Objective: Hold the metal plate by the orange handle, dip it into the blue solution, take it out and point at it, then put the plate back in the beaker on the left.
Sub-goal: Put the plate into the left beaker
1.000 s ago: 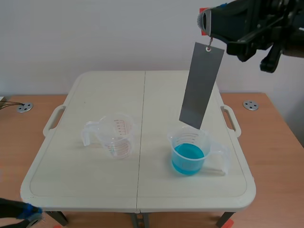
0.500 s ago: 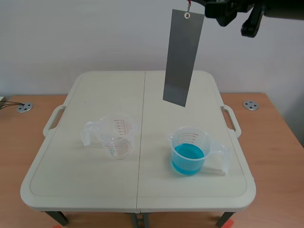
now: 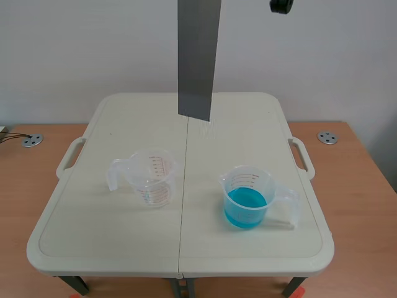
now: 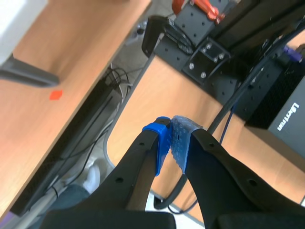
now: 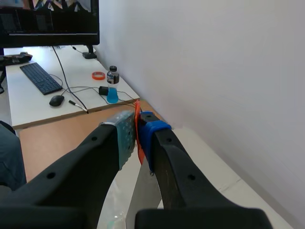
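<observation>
- right gripper: clamped on orange handle. Thin strip pinched between both pads, its end poking out past them.
- plate: hanging in the air, near vertical, top end cut off by the scene view's edge. Lower edge sits over the 12 o'clock part of the surface, about on the seam, clear of both beakers.
- small bit of right arm shows at 2 o'clock from the plate.
- empty beaker: upright at 9 o'clock from surface centre, handle toward 9 o'clock, red scale marks on its wall.
- blue beaker: upright at 4 o'clock from centre, handle toward 3 o'clock. Solution sits low in it.
- beakers well apart, one on each side of the seam.
- left gripper: closed on nothing, pads pressed together. Off the surface, over the wooden table and a black cable.
- metal discs on the wooden table, at 9 and 3 o'clock from the surface.
</observation>
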Available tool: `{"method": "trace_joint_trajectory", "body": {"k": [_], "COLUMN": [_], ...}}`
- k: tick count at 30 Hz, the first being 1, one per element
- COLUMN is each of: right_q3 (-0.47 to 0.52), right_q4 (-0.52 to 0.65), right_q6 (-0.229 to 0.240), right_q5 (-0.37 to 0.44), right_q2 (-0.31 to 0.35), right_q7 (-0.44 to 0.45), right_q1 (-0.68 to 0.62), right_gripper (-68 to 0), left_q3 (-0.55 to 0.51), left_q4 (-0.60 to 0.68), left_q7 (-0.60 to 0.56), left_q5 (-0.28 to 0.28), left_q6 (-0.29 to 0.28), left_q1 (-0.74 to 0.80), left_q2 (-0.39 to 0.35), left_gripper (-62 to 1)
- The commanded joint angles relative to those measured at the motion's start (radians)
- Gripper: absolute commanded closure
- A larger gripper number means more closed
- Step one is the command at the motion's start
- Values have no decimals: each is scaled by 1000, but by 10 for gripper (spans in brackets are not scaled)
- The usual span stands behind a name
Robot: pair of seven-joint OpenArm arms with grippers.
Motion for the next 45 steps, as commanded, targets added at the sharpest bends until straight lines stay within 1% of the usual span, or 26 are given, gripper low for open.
{"method": "trace_joint_trajectory", "body": {"k": [1, 6, 14, 18, 24, 34, 39, 45], "right_q3": [-10, -59, -97, -125, -171, -220, -242, -262], "right_q4": [-26, -106, -235, -294, -379, -477, -525, -584], "right_q6": [-13, -16, -16, -15, -16, -15, -15, -14], "right_q5": [-1, -11, -90, -102, -147, -224, -227, -251], "right_q2": [5, -4, -85, -108, -117, -161, -175, -178], "right_q7": [24, 51, 82, 89, 164, 215, 220, 259], "right_q1": [33, 81, 124, 143, 165, 164, 164, 164], "right_gripper": [-11, -11, -11, -11, -11, -11, -11, -11], "left_q3": [6, 6, 6, 6, 6, 6, 6, 6], "left_q4": [16, 16, 16, 16, 16, 16, 16, 16], "left_q7": [-8, -9, -10, -10, -9, -6, -7, -13], "left_q5": [-3, -3, -3, -3, -3, -3, -3, -3], "left_q6": [-2, -2, -1, -1, -1, -1, -1, -1], "left_q1": [-1, -3, -3, -3, -3, -3, -3, -3], "left_q2": [5, 5, 5, 5, 5, 5, 5, 5], "left_gripper": [-27, -27, -27, -27, -27, -27, -27, -27]}}
